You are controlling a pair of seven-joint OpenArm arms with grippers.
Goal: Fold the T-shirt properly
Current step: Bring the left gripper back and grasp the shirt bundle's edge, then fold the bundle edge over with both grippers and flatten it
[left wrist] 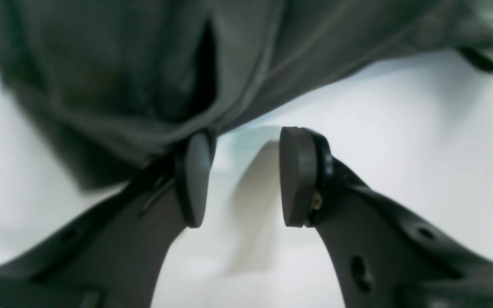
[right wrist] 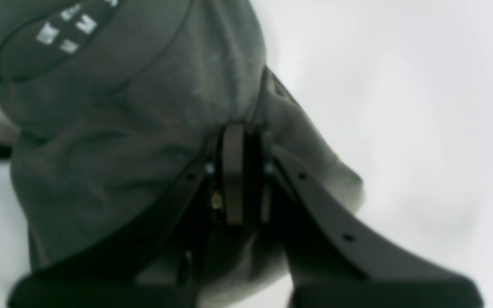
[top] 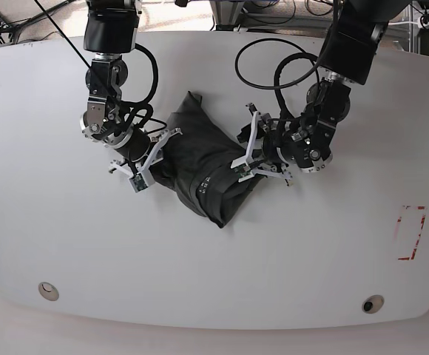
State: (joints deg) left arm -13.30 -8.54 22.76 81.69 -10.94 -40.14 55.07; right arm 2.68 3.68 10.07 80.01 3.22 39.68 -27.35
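Right gripper pinched shut on T-shirt, bunched mid-table between both arms. Left gripper spread, empty, one pad touching the shirt's edge. Long axis diagonal across the table; free edge nearest left gripper.

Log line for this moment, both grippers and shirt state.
left gripper: open, one pad against shirt edge | right gripper: shut on T-shirt | T-shirt: bunched on table, unfolded
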